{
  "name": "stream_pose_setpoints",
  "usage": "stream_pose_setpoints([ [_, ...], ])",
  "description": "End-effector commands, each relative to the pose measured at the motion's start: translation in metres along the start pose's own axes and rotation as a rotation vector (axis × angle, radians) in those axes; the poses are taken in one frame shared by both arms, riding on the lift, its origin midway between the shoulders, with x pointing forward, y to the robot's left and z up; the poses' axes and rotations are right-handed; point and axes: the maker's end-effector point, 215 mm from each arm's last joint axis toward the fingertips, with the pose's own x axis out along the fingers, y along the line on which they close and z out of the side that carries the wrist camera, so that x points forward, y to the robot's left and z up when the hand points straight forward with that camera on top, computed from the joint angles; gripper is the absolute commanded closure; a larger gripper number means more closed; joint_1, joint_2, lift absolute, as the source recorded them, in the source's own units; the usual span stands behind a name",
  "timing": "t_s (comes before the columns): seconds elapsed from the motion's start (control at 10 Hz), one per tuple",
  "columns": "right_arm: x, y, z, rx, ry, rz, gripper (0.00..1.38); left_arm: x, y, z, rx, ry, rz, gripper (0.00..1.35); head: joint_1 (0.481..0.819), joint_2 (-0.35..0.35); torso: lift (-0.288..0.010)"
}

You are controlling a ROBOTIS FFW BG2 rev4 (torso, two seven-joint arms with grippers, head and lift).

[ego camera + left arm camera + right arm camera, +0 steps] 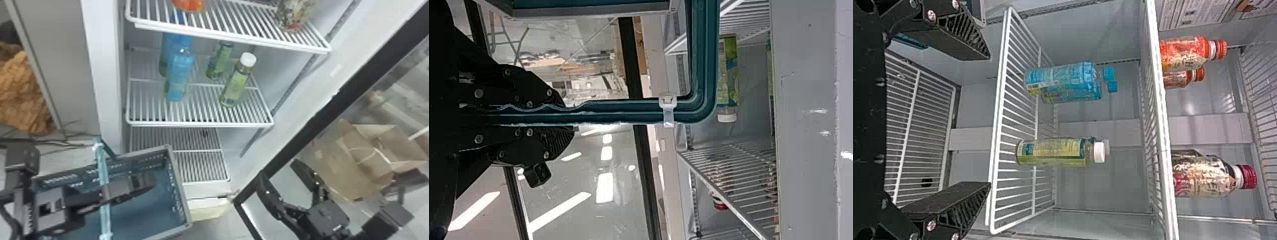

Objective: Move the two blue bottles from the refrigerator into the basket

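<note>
Two blue bottles stand one behind the other on the left of the middle shelf; the front blue bottle (179,76) partly covers the rear blue bottle (166,54). In the right wrist view the front blue bottle (1060,80) only looks sideways. My left gripper (127,188) is over the basket (180,191); in the left wrist view the left gripper (566,112) is shut on the basket's teal handle (624,111). My right gripper (277,175) stands open, lower right of the shelf; in the right wrist view the right gripper (989,120) holds nothing between its fingers.
Green-labelled bottles (236,84) stand right of the blue ones on the same shelf (201,123). An upper shelf (223,35) holds other bottles. The open door's dark frame (306,127) runs along the right, with a cardboard box (348,166) beyond it.
</note>
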Motion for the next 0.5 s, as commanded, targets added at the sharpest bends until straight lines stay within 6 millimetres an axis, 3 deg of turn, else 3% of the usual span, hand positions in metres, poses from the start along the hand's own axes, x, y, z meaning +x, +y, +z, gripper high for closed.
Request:
stream_pose_setpoints([
  [0.0,0.0008,0.0001,-0.0013,-0.013,0.007,0.001,0.15,-0.0008,0.0003,-0.0001,-0.001,-0.001,0.001,1.2,0.695,-0.35,-0.22],
  [0.4,0.0023,0.0008,-0.0031,-0.023,0.017,0.006,0.15,-0.0018,0.0016,-0.0002,-0.003,-0.001,0.006,1.2,0.695,-0.35,-0.22],
])
